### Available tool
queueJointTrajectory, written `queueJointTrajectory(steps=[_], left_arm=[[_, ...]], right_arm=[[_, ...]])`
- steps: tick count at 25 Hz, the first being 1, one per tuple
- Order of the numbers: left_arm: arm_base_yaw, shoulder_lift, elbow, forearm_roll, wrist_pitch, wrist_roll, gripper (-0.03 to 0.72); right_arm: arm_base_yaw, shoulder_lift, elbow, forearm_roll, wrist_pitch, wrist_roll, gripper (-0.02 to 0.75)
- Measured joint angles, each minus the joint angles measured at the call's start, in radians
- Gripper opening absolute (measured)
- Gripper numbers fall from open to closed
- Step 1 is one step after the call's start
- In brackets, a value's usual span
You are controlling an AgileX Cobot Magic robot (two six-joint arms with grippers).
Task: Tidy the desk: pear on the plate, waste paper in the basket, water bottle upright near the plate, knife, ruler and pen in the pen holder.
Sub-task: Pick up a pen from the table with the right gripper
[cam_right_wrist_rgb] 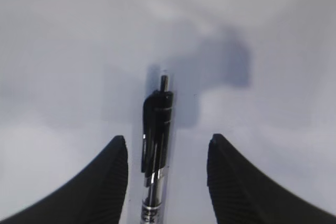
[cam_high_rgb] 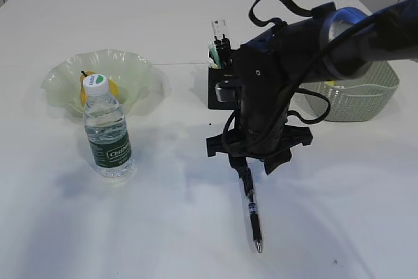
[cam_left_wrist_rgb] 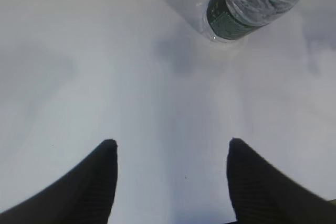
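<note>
A black and clear pen point(cam_high_rgb: 252, 210) lies on the white table, pointing toward the front edge. My right gripper point(cam_high_rgb: 251, 163) is open and low over the pen's upper end. In the right wrist view the pen point(cam_right_wrist_rgb: 156, 129) lies between the two fingers of the right gripper point(cam_right_wrist_rgb: 168, 137), nearer the left one, not gripped. The water bottle point(cam_high_rgb: 107, 130) stands upright in front of the green glass plate point(cam_high_rgb: 140, 70), which holds the yellow pear point(cam_high_rgb: 83, 93). The black pen holder point(cam_high_rgb: 217, 93) holds a clear ruler point(cam_high_rgb: 217, 31) and other items. My left gripper point(cam_left_wrist_rgb: 173, 141) is open and empty over bare table, with the bottle point(cam_left_wrist_rgb: 247, 6) ahead of it.
A pale green woven basket point(cam_high_rgb: 359, 99) stands at the right, partly behind my right arm; its contents are mostly hidden. The left arm does not show in the exterior view.
</note>
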Motion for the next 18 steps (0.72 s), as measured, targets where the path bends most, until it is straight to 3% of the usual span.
queueJointTrajectory(steps=[18], left_arm=[[0.0,0.0,0.0,0.0,-0.016,0.0,0.465]], right_arm=[[-0.001,0.039,0.0,0.043,0.028,-0.053,0.37]])
